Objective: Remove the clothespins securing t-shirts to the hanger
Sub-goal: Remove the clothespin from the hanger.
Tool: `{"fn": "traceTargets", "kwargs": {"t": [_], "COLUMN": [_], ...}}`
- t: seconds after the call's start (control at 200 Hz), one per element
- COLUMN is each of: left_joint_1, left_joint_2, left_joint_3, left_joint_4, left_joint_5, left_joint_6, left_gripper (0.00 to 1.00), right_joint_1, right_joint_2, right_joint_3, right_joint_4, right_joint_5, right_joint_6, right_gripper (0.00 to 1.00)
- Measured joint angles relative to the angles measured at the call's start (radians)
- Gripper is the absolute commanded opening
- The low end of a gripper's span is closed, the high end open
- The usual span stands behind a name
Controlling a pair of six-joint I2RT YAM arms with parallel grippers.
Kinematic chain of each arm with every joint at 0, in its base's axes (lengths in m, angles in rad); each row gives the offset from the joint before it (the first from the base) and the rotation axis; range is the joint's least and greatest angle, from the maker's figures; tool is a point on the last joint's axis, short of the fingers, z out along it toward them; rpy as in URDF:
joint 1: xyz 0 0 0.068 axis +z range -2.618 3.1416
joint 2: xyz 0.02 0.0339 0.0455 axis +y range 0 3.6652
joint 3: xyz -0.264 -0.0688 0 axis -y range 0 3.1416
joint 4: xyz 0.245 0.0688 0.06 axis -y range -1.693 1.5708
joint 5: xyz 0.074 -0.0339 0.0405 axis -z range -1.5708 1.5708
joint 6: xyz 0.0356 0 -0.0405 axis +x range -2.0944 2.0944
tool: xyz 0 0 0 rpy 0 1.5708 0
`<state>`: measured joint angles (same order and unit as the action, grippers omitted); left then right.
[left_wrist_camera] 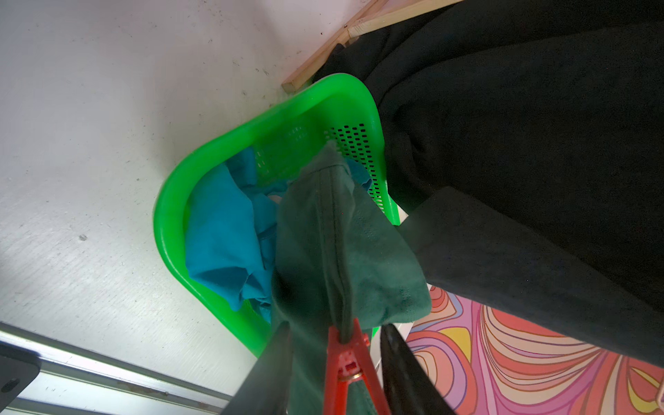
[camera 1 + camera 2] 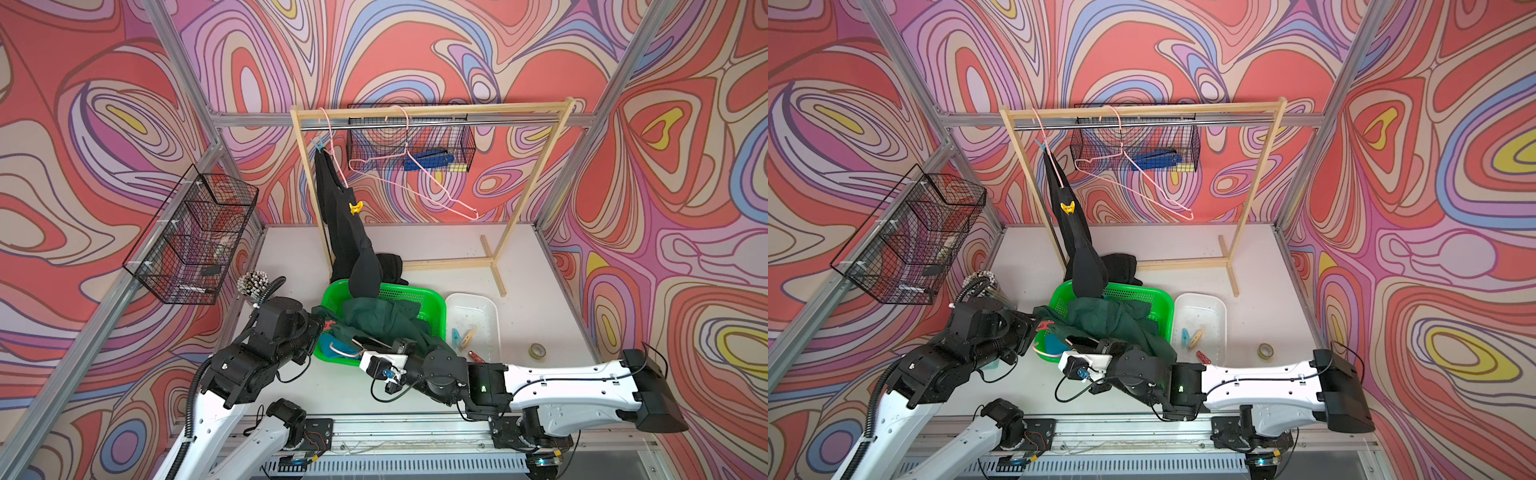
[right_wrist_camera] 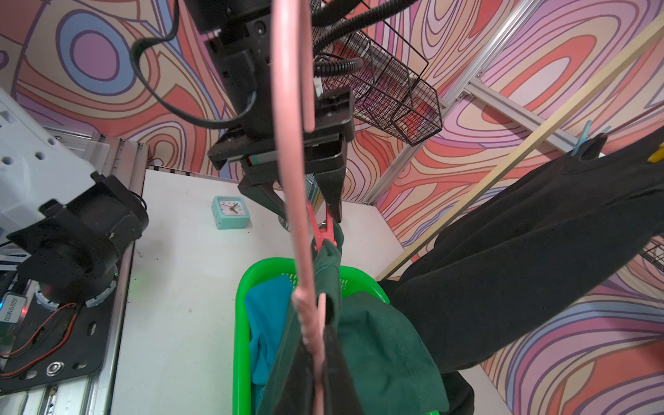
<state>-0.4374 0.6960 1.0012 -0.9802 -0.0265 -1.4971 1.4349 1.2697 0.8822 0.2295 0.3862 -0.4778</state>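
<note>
A red clothespin (image 1: pixel 346 355) (image 3: pixel 321 233) (image 2: pixel 330 325) pinches the dark green t-shirt (image 1: pixel 341 251) (image 2: pixel 382 320) over the green basket. My left gripper (image 1: pixel 336 325) (image 3: pixel 310 215) is open, its fingers close on either side of the pin's handles. My right gripper (image 3: pixel 318 334) (image 2: pixel 357 341) is shut on the pink hanger (image 3: pixel 291 179) that carries this shirt. A turquoise t-shirt (image 1: pixel 219 233) lies in the basket. The black t-shirt (image 2: pixel 345 232) hangs from another hanger on the rail, with a yellow clothespin (image 2: pixel 355 207) and a light blue clothespin (image 2: pixel 318 144) on it.
The green basket (image 2: pixel 432 307) sits mid-table beside a clear tray (image 2: pixel 490 307) holding loose pins (image 2: pixel 463 336). A wooden rack (image 2: pixel 432 110) with a bare pink hanger (image 2: pixel 415 174) stands behind. A tape roll (image 2: pixel 537 351), a small clock (image 3: pixel 231 212) and a wire basket (image 2: pixel 195 237) are nearby.
</note>
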Motion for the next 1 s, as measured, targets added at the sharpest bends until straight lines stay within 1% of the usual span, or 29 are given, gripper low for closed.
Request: {"fn": "traceTargets", "kwargs": {"t": [0.155, 0.195, 0.255, 0.321, 0.501, 0.666, 0.876, 0.997], "left_joint_1": [0.0, 0.0, 0.0, 0.001, 0.001, 0.001, 0.001, 0.001], "left_joint_2": [0.006, 0.008, 0.012, 0.014, 0.017, 0.016, 0.01, 0.005], "left_joint_3": [0.0, -0.001, -0.001, -0.003, -0.007, -0.008, -0.006, -0.006], "left_joint_4": [0.018, 0.026, 0.036, 0.046, 0.048, 0.05, 0.053, 0.068], "left_joint_5": [0.0, 0.0, 0.0, 0.0, -0.011, -0.033, -0.068, -0.073], "left_joint_6": [0.0, 0.0, -0.001, -0.001, 0.0, 0.009, 0.045, 0.077], "left_gripper": [0.36, 0.33, 0.23, 0.16, 0.04, 0.0, 0.01, 0.01], "right_joint_1": [0.0, 0.0, 0.0, 0.0, 0.0, 0.0, -0.003, -0.032], "right_joint_2": [0.0, 0.0, 0.0, 0.0, -0.006, -0.019, -0.039, -0.04], "right_joint_3": [0.0, 0.0, -0.001, -0.004, -0.017, -0.04, -0.045, -0.024], "right_joint_4": [0.0, 0.001, 0.002, 0.003, 0.008, 0.01, 0.002, -0.061], "right_joint_5": [0.002, 0.003, 0.006, 0.006, 0.01, 0.011, 0.028, 0.013], "right_joint_6": [0.003, 0.005, 0.007, 0.008, 0.017, 0.035, 0.059, 0.092], "right_gripper": [0.0, 0.0, 0.0, 0.0, 0.0, 0.0, 0.0, 0.0]}}
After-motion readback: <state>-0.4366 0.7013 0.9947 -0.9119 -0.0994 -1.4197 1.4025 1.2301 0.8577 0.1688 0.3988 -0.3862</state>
